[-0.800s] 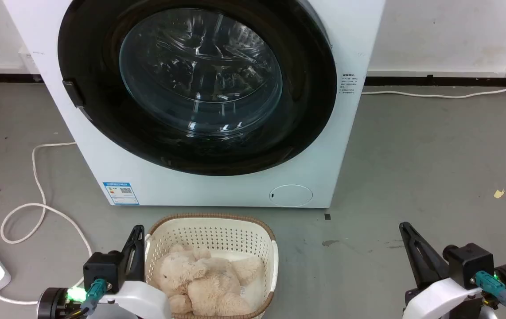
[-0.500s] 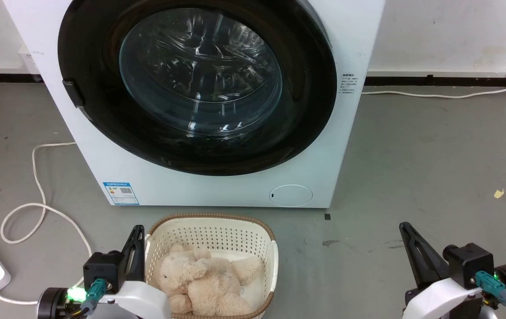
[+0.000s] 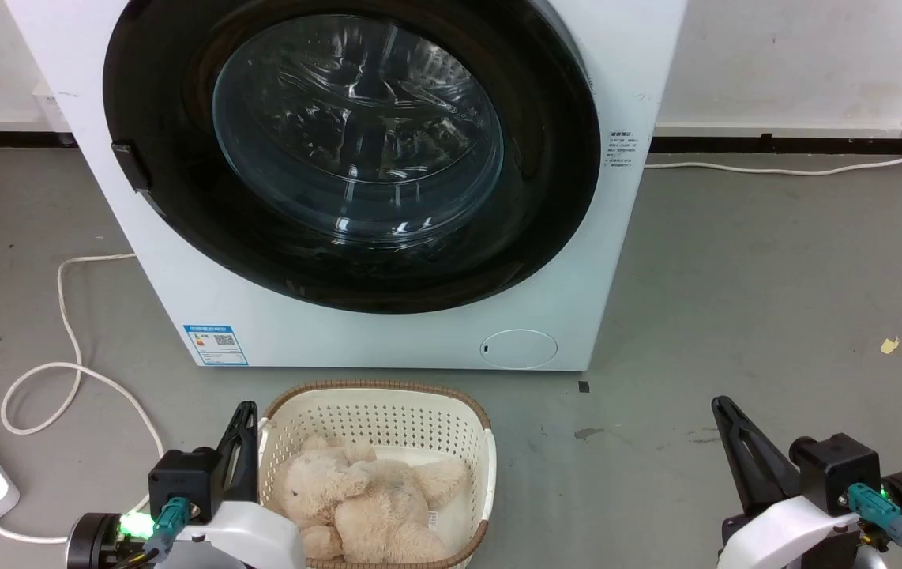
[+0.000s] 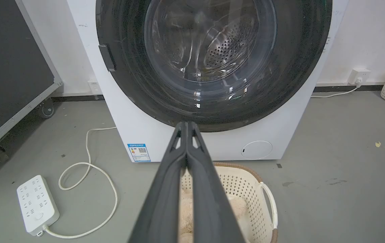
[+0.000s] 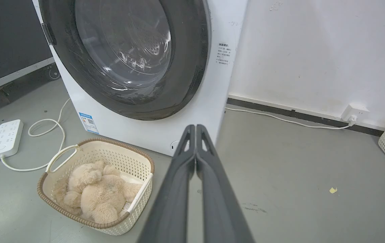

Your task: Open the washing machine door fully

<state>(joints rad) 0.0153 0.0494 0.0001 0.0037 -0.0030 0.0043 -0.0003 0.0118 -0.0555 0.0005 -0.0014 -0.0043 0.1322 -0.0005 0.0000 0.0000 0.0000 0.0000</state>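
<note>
1. Against the white washing machine (image 3: 388, 340), the washing machine door (image 3: 352, 150) sits shut and flush, exactly as it did a second ago.
2. Down on the floor before it, the basket (image 3: 376, 391) has not shifted either.
3. Your left hand (image 3: 246, 412) and right hand (image 3: 723, 409) stay clenched, empty and low, well apart from the door, so you have not yet begun opening it.

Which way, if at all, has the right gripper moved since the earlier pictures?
No: the right gripper sits the same against the floor stain.
</note>
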